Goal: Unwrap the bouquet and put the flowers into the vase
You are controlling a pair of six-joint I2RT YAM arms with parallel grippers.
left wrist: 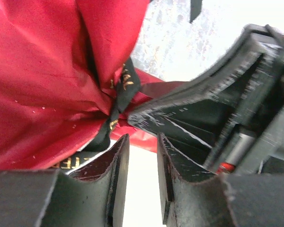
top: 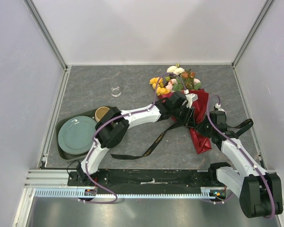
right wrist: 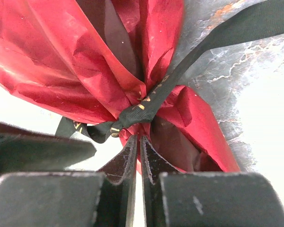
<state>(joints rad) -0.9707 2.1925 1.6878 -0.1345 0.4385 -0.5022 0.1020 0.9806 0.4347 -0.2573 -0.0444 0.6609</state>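
The bouquet (top: 189,101) lies right of centre, its flowers (top: 173,80) pointing to the far side: yellow, pink, cream and rust roses. Dark red paper (top: 201,135) wraps the stems, and a black ribbon (top: 149,147) with gold lettering trails toward the front left. The ribbon's knot (right wrist: 139,111) still cinches the paper. My left gripper (left wrist: 143,139) stands open just short of the knot (left wrist: 117,101), nothing between its fingers. My right gripper (right wrist: 140,138) is shut on a fold of the red paper (right wrist: 85,71) right below the knot. The clear vase (top: 116,91) stands upright left of the bouquet.
A tan mug (top: 102,112) and a grey-green plate (top: 77,135) sit on a dark tray (top: 61,146) at the left. The right gripper's black fingers (left wrist: 189,109) fill the right of the left wrist view. Walls enclose the table on three sides.
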